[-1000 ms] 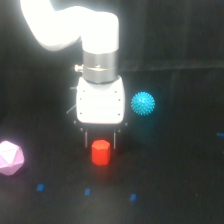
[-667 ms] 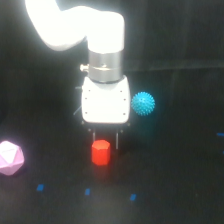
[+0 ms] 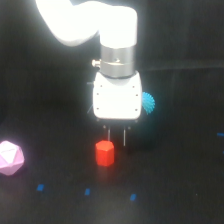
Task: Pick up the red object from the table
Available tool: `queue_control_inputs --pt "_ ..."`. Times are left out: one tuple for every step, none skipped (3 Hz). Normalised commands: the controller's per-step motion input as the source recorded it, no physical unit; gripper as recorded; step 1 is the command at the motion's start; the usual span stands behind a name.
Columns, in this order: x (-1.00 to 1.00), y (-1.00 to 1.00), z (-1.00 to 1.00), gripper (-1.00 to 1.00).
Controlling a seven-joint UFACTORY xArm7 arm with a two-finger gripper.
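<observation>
The red object [image 3: 104, 153], a small red-orange hexagonal prism, stands upright on the black table [image 3: 60, 210]. My gripper [image 3: 116, 137] hangs from the white arm just behind it and slightly toward the exterior view's right. Its two thin dark fingers [image 3: 124, 138] are apart with nothing between them, so it is open. The fingertips end about level with the prism's top, and the prism lies outside the gap, at the left finger's side.
A cyan spiky ball [image 3: 148, 102] is partly hidden behind the white gripper body. A pale pink faceted polyhedron [image 3: 10, 157] sits at the exterior view's left edge. Small blue marks [image 3: 87, 191] dot the table in front.
The arm and gripper have shifted toward the exterior view's right and now cover part of the cyan ball. The red object has shifted slightly the same way and turned a little.
</observation>
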Motion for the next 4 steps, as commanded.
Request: queue_control_inputs --pt "-0.38 -0.04 0.26 0.32" --pt "-0.09 -0.51 0.5 0.42" --pt "-0.46 -0.46 0.31 0.16" --pt "0.13 -0.52 -0.44 0.14"
